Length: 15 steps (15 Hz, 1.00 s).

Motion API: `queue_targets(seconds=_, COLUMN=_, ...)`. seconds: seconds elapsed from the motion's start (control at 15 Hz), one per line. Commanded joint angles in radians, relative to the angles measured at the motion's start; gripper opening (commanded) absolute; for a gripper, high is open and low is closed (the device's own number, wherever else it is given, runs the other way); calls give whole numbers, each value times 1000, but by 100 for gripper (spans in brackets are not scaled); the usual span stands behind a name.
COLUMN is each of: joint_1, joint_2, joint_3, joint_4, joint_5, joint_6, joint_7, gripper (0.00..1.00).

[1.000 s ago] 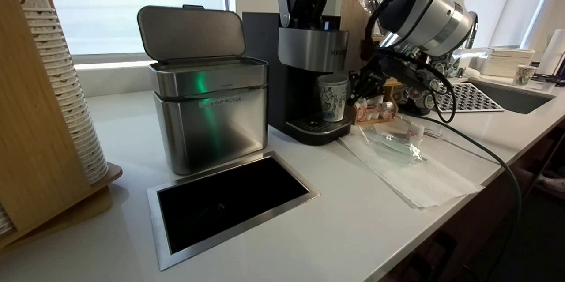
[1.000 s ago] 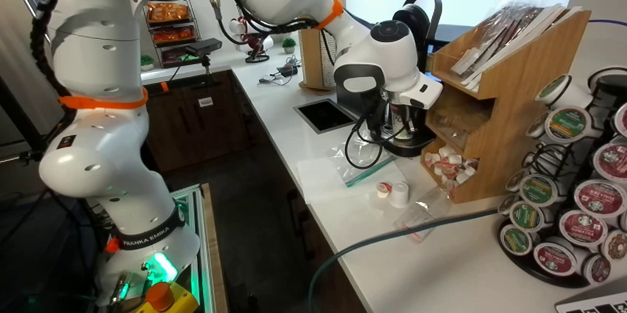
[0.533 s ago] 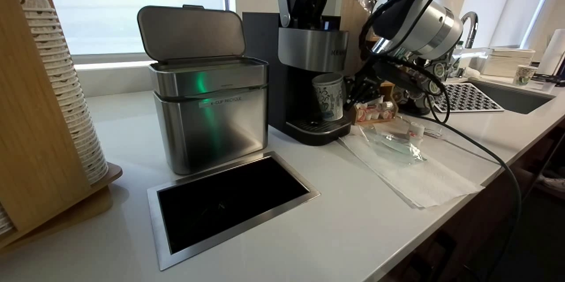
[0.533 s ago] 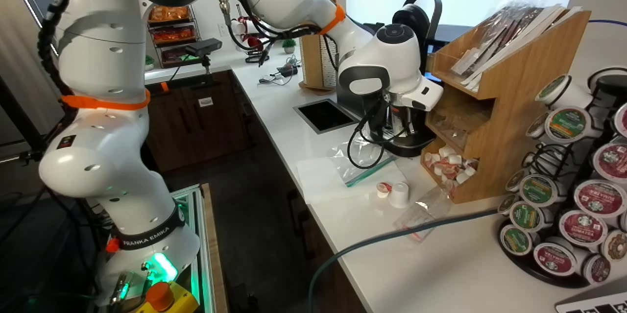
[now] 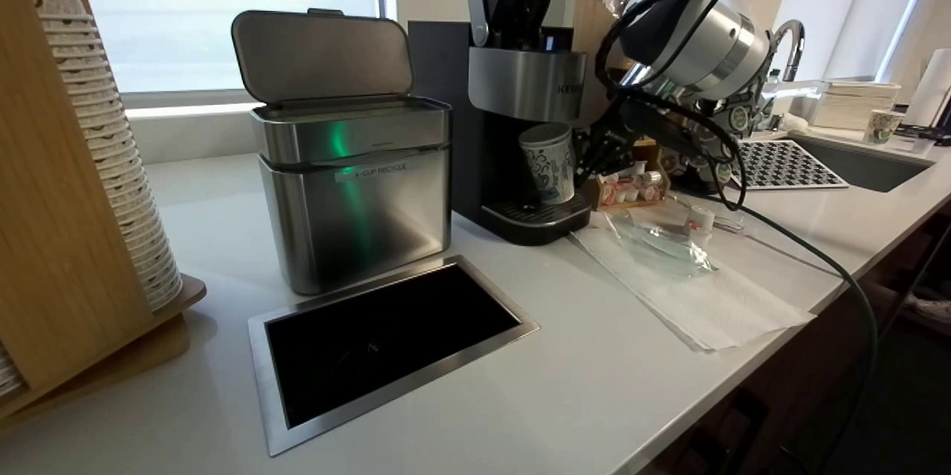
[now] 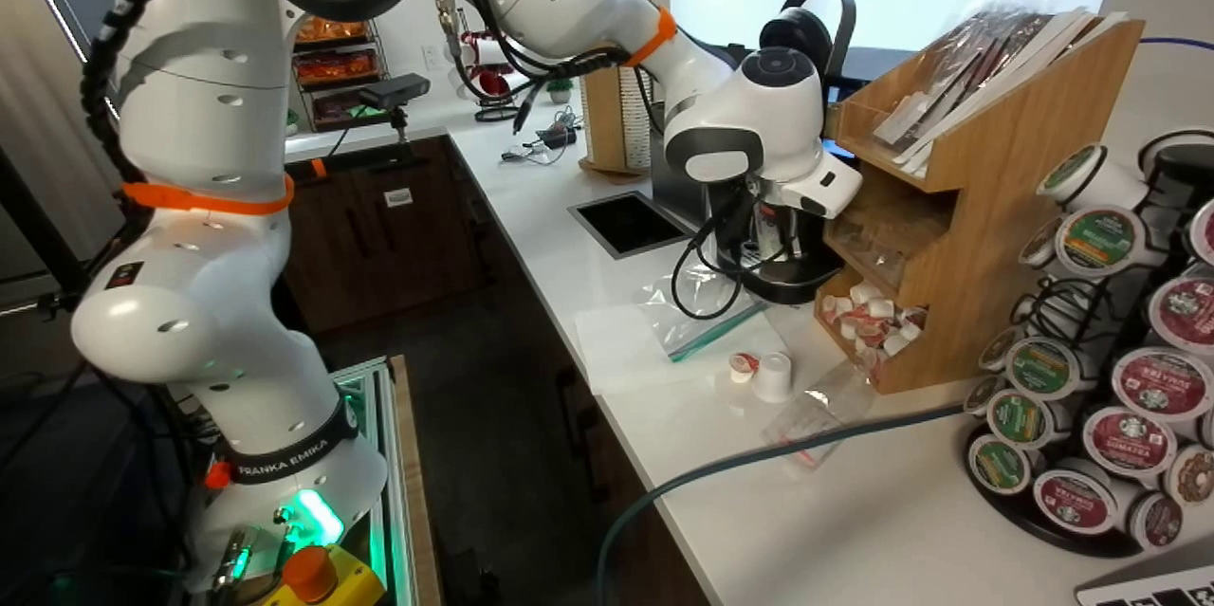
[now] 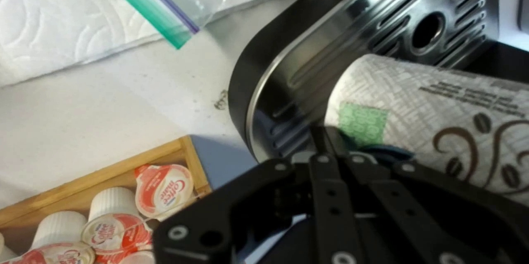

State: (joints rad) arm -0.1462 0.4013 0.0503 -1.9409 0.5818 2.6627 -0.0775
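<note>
My gripper (image 5: 583,159) is at the front of the coffee machine (image 5: 526,85), beside a patterned paper cup (image 5: 548,166). The cup stands on the machine's drip tray (image 5: 529,213) and leans away from the gripper, its top tilted inward. In the wrist view the black fingers (image 7: 326,134) are together with nothing between them. Their tips lie alongside the printed cup (image 7: 438,115) and appear to touch its side. The slotted metal tray (image 7: 363,49) shows beneath it. In an exterior view the arm's wrist (image 6: 759,132) and cables mostly hide the fingers and cup.
A wooden organizer (image 6: 1005,208) with creamer cups (image 6: 868,317) stands close beside the machine. A K-cup carousel (image 6: 1091,378) is farther along. A plastic bag (image 6: 697,312) lies on a paper towel (image 6: 616,350). A steel recycle bin (image 5: 364,200) and a counter opening (image 5: 394,341) flank the machine.
My gripper has moved further toward the machine. The cup, upright one second ago, has tipped in the same direction, its top shifted left in an exterior view.
</note>
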Motion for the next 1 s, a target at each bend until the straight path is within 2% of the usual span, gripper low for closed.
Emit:
queue_targets(seconds=0.0, joint_1=-18, joint_2=23, joint_3=11, joint_4=37, joint_5=18, joint_6=-51, joint_7=44, gripper=0)
queue_targets(seconds=0.2, joint_1=9, joint_2=27, joint_3=-34, joint_4=33, joint_5=-43, joint_6=-40, joint_7=135, gripper=0)
queue_targets(seconds=0.4, joint_1=7, joint_2=20, joint_3=-53, joint_4=26, joint_5=-69, joint_6=-36, joint_7=196, gripper=0)
queue_targets(seconds=0.67, joint_1=-21, joint_2=26, joint_3=-25, joint_4=46, joint_5=-5, joint_6=-32, joint_7=198, gripper=0)
queue_targets(seconds=0.93, joint_1=-18, joint_2=30, joint_3=-17, joint_4=57, joint_5=59, joint_6=-24, joint_7=242, gripper=0)
